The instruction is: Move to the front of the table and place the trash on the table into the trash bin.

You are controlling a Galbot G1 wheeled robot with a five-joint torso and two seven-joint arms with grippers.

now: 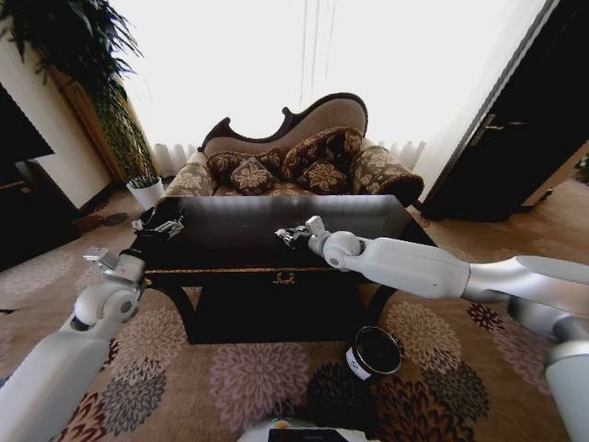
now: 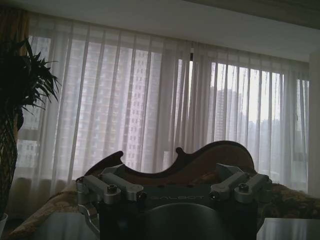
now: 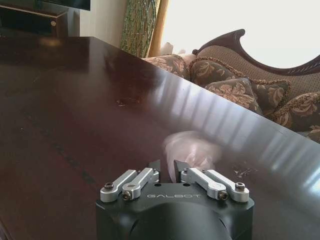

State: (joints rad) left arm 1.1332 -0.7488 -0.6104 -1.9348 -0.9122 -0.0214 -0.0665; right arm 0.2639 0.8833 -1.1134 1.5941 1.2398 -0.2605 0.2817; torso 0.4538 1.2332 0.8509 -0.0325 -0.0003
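Right gripper (image 3: 166, 169) is held low over the table (image 3: 75, 110), jaws nearly together; a blurred pale scrap (image 3: 191, 148) is seen just beyond the tips, contact unclear. Left gripper (image 1: 158, 224) is parked over the table's left end, jaws wide open.

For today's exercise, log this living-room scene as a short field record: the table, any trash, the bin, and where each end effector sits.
Table: dark glossy wooden table, in front of a patterned sofa
Trash: pale blurred scrap on the tabletop, just ahead of the right end effector
Trash bin: black bucket with white label on the carpet, right of the table's front
Right end effector: over the tabletop, near its middle; fingers close together
Left end effector: at the table's left end, raised and pointing toward the curtains
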